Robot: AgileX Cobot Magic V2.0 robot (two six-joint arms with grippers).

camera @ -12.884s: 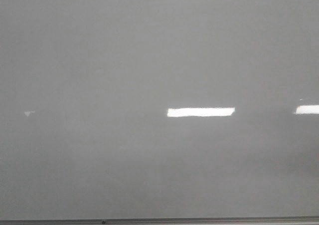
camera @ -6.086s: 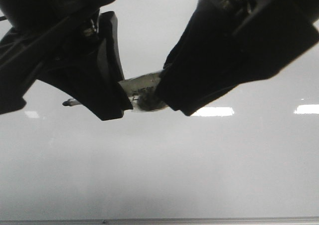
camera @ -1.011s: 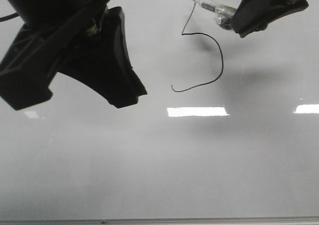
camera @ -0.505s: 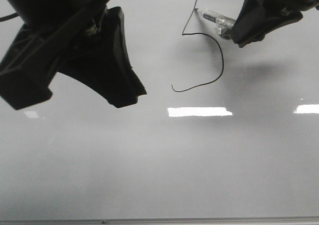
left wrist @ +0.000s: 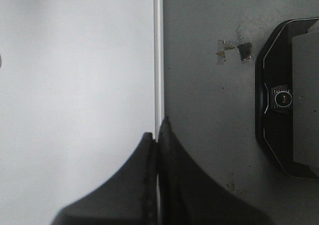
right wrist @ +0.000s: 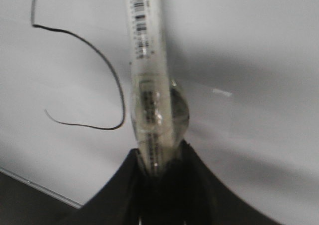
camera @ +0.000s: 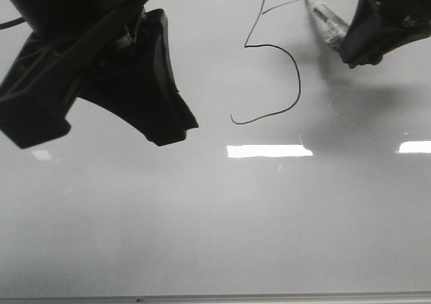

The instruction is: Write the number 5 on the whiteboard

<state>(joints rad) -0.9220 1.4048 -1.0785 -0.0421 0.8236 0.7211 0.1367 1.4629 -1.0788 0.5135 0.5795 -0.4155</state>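
One whiteboard [camera: 202,216]; one number 5 [camera: 273,61]; one marker [camera: 328,22]; two grippers: left gripper [camera: 165,125], right gripper [camera: 360,54].

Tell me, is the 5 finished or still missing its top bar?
Finished, or nearly: the 5 has stem, belly and a top stroke, with the marker tip at that stroke's end in the right gripper.

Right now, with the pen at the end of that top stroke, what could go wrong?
The marker tip seems to sit at the top stroke's end on the number 5; dragging on as it lifts could leave a stray tail. The right gripper grips only the marker's back end, so it may tilt. The left gripper hangs well away from the figure and shouldn't smear it.
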